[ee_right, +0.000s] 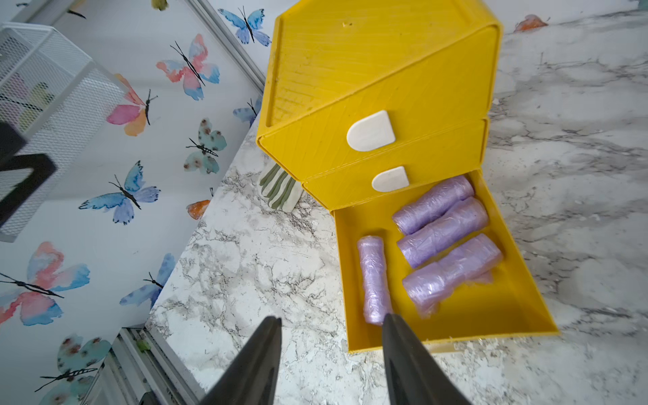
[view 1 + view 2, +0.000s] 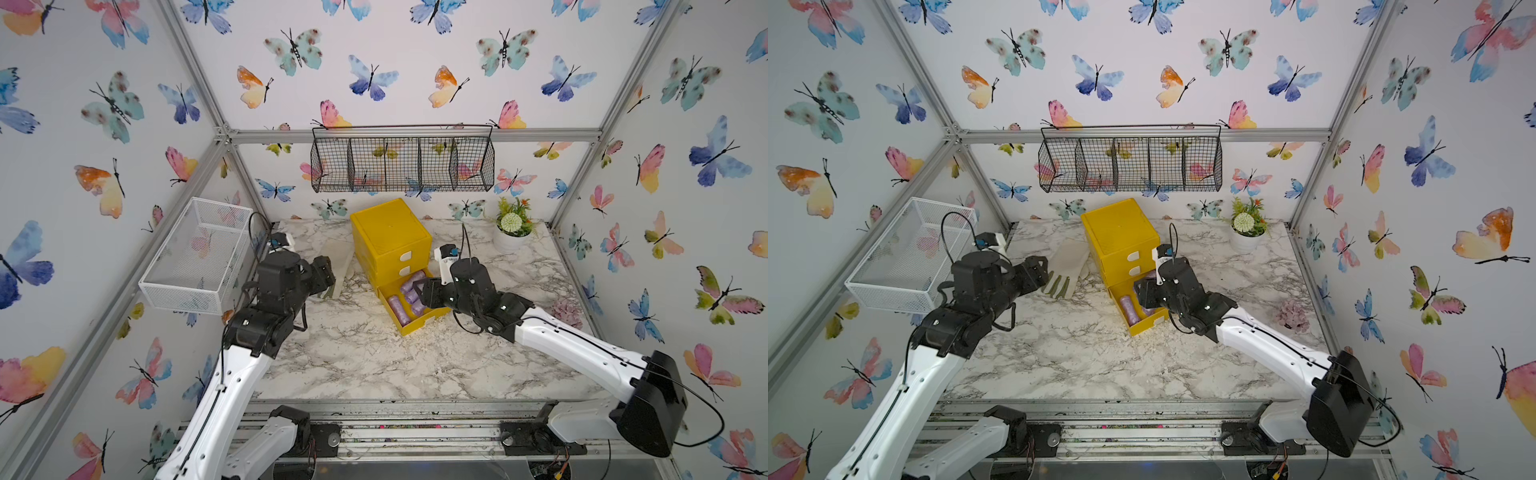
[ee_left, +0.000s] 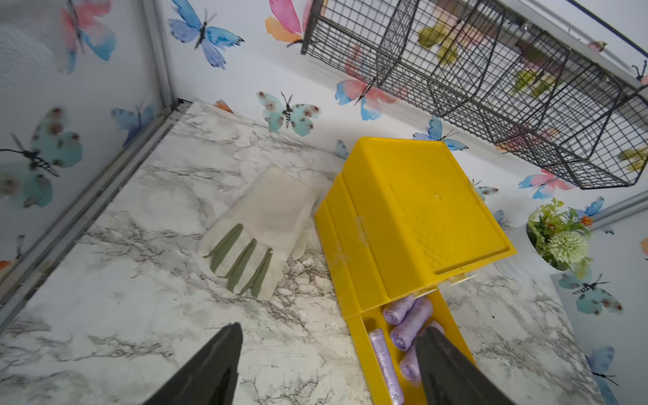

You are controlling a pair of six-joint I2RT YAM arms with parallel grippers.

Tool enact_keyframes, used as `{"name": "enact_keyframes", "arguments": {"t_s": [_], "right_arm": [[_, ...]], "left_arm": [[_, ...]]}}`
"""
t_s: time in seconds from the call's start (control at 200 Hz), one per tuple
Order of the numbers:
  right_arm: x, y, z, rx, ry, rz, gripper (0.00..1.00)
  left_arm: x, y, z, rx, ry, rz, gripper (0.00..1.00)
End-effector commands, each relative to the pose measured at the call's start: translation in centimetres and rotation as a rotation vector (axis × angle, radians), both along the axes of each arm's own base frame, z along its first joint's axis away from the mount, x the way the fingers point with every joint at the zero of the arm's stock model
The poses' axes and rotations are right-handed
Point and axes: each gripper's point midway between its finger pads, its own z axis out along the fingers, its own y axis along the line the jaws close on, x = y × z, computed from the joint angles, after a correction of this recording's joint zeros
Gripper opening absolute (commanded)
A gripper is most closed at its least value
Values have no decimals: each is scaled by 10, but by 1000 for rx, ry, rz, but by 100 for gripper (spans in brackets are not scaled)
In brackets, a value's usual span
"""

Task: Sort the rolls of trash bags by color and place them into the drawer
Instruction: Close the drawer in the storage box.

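Lying near right claw (image 1: 331, 317): lilac rolls (image 1: 442, 232)

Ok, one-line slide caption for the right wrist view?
Lilac trash-bag rolls lie in the pulled-out yellow bottom drawer; right end effector open and empty.

Was a robot test cell in a lab, dressed up to look domestic. Giveaways: a bare aluminium extrusion frame (image 2: 540, 135) boxed in the space, with butterfly-print panels (image 2: 395, 50) fixed on as walls. A marble-print tabletop (image 2: 353, 365) sat behind a slotted metal rail bed (image 2: 415, 432). The left arm (image 2: 224, 399) and right arm (image 2: 573, 349), both white and black, were mounted on that rail with cables loose and wiring (image 2: 557, 465) exposed at the front edge. Household bits read as props: black wire basket (image 2: 403, 166) on the back bar, white mesh basket (image 2: 195, 257) on the side wall, small potted plant (image 2: 513, 228), yellow drawer unit (image 2: 388, 237).
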Motion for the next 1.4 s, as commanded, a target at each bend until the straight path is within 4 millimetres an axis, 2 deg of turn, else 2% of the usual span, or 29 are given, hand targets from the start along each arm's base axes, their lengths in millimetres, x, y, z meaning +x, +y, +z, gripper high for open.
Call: {"name": "enact_keyframes", "arguments": {"t_s": [0.0,0.125,0.17,0.365,0.455,0.596,0.781,1.066,1.211,1.231,1.396], "right_arm": [[-15,-27,-21,-34,47,-49,52],[-38,-42,-25,56,52,-44,53],[-46,-49,-33,90,67,-51,53],[-68,-70,-45,156,97,-71,53],[-73,-75,-48,152,105,-71,53],[-76,-79,-54,125,118,-71,53],[-78,-83,-60,107,123,-81,53],[-80,-83,-78,138,161,-99,54],[-84,-68,-94,196,237,-66,52],[-84,-67,-97,197,252,-68,51],[-87,-66,-125,230,338,-102,45]], "left_arm": [[27,-30,17,-42,-12,-124,83],[64,-50,22,-54,-9,-179,83],[76,-55,22,-52,-3,-188,83],[126,-75,3,-64,65,-247,79],[143,-77,-2,-61,77,-245,77],[165,-74,-25,-13,150,-212,74],[181,-70,-47,33,226,-186,69],[192,-67,-75,69,292,-174,63],[195,-66,-79,52,300,-190,54],[198,-67,-93,53,325,-192,53],[199,-73,-102,29,338,-219,39]]}}
